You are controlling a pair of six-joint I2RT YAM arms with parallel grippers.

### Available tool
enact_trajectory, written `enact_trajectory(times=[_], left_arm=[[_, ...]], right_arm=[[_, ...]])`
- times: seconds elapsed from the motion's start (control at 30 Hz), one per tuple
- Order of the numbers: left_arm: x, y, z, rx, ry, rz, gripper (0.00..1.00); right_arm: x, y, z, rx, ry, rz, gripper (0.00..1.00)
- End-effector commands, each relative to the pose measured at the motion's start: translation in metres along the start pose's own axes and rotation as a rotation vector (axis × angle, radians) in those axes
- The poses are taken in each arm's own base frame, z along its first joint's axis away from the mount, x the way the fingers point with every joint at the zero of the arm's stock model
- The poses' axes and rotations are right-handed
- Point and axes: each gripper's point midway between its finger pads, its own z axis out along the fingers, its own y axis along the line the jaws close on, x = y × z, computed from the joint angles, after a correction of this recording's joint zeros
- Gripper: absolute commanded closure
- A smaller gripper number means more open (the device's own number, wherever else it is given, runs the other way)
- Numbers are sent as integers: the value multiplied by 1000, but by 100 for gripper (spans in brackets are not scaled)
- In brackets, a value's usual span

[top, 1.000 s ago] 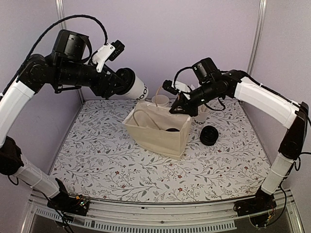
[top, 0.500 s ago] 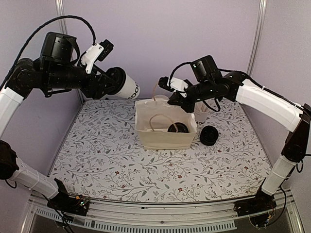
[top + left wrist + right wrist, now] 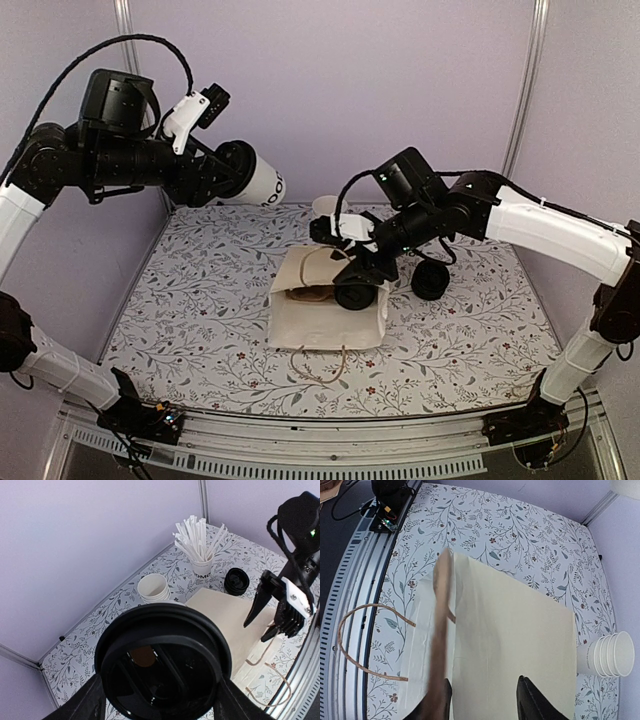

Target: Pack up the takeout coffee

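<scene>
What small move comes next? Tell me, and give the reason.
Probably lower the open right gripper to a handle and stand the bag up: it lies flat on its side, so the lidded cup held by the left gripper cannot be dropped in.

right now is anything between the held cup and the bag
Yes: the right hand hangs over the bag, in the way of the cup, and the bag lies flat, mouth not up.

Bag [image 3: 322,320] — lids [image 3: 430,281] right, coffee [image 3: 262,182] aloft left.
</scene>
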Motion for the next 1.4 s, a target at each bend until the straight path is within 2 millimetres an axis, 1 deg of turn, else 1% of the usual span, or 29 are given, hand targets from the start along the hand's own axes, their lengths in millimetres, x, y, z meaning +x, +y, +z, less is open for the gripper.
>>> enact_trajectory(times=[0.0, 0.17, 0.23, 0.37, 0.47, 0.57, 0.6, 0.63, 0.73, 0.8, 0.87, 1.0, 1.1, 1.17, 1.27, 1.37], left_arm=[[0, -2, -11, 1, -29, -23, 59], [5, -8, -11, 21, -19, -23, 59], [6, -11, -11, 29, -12, -19, 59], [9, -18, -11, 50, 3, 1, 59], [13, -21, -9, 54, 22, 11, 59], [14, -24, -7, 61, 29, 20, 59], [14, -26, -7, 67, 30, 24, 59], [14, -29, -7, 74, 30, 30, 59], [16, -33, -5, 86, 44, 42, 59], [20, -35, -5, 91, 58, 50, 59], [24, -36, -4, 89, 74, 57, 59], [26, -38, -3, 91, 85, 61, 59], [25, -38, -4, 94, 88, 58, 59], [25, -37, -4, 88, 93, 60, 59], [21, -34, -5, 75, 98, 63, 59], [19, -32, -4, 66, 106, 70, 59]], right_arm=[[-8, 16, -21, -13, -15, -22, 50], [3, -4, -18, 106, 38, -20, 49], [8, -11, -13, 143, 61, -19, 52], [11, -21, -8, 185, 80, -14, 59], [9, -26, -7, 198, 78, -13, 69], [1, -28, -8, 192, 62, -3, 81], [-2, -25, -10, 173, 55, 3, 85], [-9, -24, -13, 154, 39, 7, 87], [-22, -11, -20, 73, -3, 23, 90], [-27, -3, -25, 30, -18, 36, 92], [-31, 6, -29, -19, -36, 47, 92], [-39, 31, -37, -148, -86, 63, 93], [-53, 46, -48, -242, -142, 70, 95], [-66, 48, -57, -266, -182, 68, 95], [-79, 48, -65, -282, -218, 64, 97], [-86, 44, -71, -274, -237, 63, 99]])
